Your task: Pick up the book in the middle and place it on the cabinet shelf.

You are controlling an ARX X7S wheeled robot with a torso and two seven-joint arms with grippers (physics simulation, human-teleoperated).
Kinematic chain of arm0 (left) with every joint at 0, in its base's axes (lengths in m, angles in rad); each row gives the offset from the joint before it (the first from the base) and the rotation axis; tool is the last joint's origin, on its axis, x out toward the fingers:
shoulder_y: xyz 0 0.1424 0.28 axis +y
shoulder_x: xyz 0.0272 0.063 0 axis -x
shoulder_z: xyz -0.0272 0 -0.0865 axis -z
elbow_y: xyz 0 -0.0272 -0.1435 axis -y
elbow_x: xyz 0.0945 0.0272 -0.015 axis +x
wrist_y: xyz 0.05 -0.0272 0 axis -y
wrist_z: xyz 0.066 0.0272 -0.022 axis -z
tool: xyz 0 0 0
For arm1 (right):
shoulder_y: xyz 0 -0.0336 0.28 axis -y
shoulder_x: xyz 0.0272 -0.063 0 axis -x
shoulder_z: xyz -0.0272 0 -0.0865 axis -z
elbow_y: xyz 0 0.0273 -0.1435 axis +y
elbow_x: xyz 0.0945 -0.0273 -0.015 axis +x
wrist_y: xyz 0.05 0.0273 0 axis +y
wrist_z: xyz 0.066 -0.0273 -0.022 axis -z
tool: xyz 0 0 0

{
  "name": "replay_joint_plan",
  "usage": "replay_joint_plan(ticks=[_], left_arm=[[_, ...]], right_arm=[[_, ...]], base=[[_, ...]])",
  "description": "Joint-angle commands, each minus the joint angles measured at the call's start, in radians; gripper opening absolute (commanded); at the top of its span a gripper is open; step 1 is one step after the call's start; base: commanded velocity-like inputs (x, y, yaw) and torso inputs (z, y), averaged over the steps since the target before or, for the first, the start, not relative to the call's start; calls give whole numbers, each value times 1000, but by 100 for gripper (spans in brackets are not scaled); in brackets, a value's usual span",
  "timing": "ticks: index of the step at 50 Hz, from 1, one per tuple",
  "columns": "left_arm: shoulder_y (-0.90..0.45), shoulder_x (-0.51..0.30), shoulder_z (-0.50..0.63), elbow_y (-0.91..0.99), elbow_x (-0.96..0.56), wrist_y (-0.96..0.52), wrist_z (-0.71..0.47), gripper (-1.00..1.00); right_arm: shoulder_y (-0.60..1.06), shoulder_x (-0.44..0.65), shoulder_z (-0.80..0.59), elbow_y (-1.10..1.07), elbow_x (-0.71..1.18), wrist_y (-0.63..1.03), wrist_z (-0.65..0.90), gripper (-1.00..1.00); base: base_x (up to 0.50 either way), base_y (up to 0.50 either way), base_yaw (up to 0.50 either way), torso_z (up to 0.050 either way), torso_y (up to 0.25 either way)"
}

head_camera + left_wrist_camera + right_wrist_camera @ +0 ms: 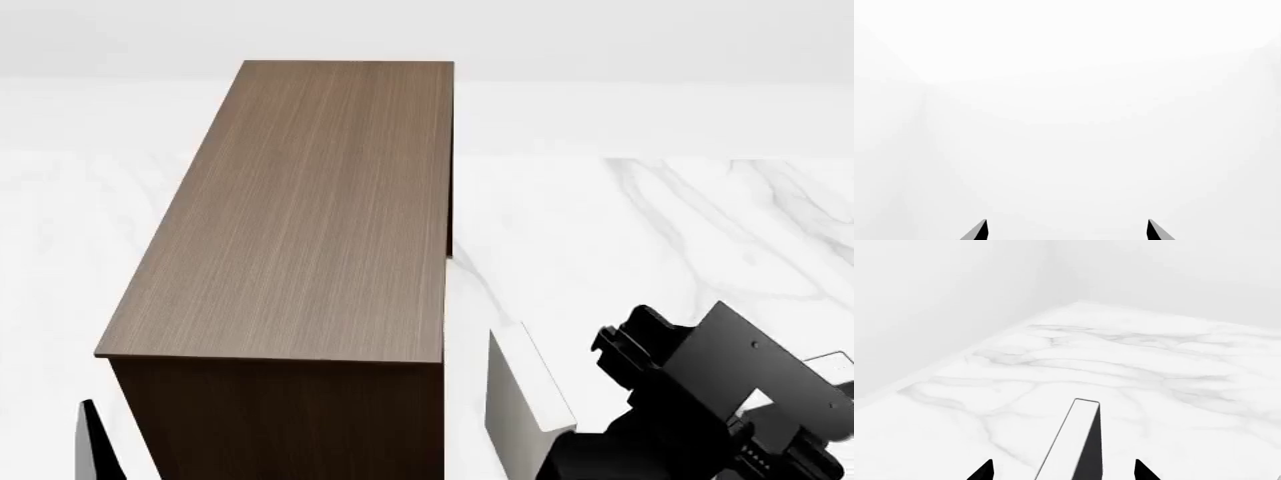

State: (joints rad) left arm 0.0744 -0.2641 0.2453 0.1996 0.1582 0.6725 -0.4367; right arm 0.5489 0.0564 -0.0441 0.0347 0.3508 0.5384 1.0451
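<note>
The right gripper (1063, 471) has its jaws open around the book (523, 395), which juts forward between them, standing on edge just right of the cabinet shelf (307, 220). The left gripper (1066, 231) is spread wide, holding nothing, facing blank white. Beyond, the marble floor (1134, 365) runs to white walls (941, 305).
</note>
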Motion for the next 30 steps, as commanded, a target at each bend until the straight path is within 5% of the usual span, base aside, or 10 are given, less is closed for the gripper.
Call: replay_joint_plan(ticks=[1,30], left_arm=[[-2,-4,4,1,-2,-5,-5,100],[-6,-14,15,-2,-3,-10,-18,100]], right_arm=[[18,5,-1,42,26,0,16,100],[24,18,-60,190,31,-77,6,100]], base=[[0,0,0,0,0],[0,0,0,0,0]])
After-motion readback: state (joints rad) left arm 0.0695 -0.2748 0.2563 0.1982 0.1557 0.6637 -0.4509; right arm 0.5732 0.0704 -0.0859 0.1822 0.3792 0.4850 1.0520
